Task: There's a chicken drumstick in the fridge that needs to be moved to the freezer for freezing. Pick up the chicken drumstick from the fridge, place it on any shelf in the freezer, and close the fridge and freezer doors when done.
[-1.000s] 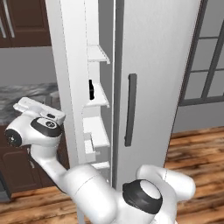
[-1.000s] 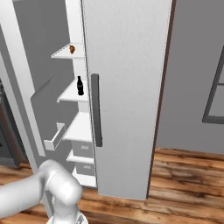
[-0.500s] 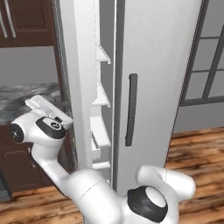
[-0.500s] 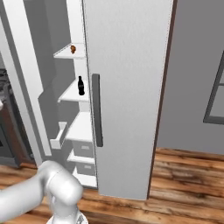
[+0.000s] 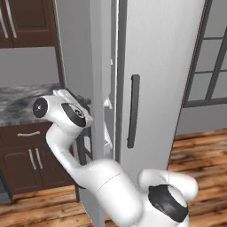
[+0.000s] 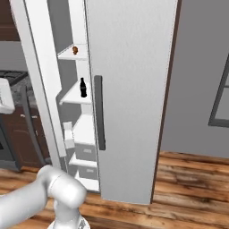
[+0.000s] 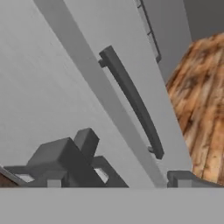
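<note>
Standing shut at right: the wide fridge door (image 6: 129,89), its dark bar handle (image 6: 99,112) running vertically. Hanging partly ajar beside it: the narrower freezer door (image 6: 38,76), exposing the freezer (image 6: 80,125) with its short white shelves and drawers. Reaching toward the freezer door's outer face: the white arm (image 5: 71,133), fingers (image 7: 85,142) spread apart and grasping nothing. Standing upright on a middle shelf (image 6: 76,95): a small dark bottle (image 6: 82,87). Sitting on the top freezer shelf: the chicken drumstick (image 6: 75,50), too tiny for telling its long axis or heading.
</note>
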{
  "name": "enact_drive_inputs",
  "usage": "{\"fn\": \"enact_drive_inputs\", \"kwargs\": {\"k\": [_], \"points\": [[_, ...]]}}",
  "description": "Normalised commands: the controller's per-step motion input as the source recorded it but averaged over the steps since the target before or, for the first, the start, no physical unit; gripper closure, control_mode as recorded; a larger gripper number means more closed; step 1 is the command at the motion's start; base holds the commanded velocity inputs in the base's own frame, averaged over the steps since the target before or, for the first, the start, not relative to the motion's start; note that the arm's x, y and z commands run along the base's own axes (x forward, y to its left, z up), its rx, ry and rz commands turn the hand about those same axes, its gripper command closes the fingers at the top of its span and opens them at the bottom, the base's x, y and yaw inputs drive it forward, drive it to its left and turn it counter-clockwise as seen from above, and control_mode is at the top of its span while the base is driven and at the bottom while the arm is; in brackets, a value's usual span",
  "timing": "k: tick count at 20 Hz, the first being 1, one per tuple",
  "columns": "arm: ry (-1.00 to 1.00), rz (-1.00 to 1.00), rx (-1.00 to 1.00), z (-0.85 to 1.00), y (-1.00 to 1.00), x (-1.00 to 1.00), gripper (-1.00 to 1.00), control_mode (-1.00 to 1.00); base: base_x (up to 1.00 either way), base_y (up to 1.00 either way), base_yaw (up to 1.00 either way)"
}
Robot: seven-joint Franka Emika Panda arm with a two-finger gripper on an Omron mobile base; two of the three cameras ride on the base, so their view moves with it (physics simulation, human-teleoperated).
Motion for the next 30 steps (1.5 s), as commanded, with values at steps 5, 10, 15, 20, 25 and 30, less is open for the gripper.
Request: {"fn": "enact_drive_inputs", "kwargs": {"k": [5,10,15,20,25,30], "points": [[0.17,-0.11,0.14,0.00,-1.00,0.33,-1.00,-1.00,0.00,0.00,0.00],[0.04,-0.05,0.09,-0.06,-1.00,0.63,-1.00,-1.00,0.00,0.00,0.00],[0.00,0.00,0.06,-0.14,-1.00,0.94,-1.00,-1.00,0.00,0.00,0.00],[0.00,0.00,0.05,-0.04,-1.00,1.00,-1.00,-1.00,0.00,0.00,0.00],[0.00,0.00,0.02,-0.02,-0.87,1.00,-1.00,-1.00,0.00,0.00,0.00],[0.03,-0.02,0.00,0.00,-0.52,1.00,-1.00,-1.00,0.00,0.00,0.00]]}}
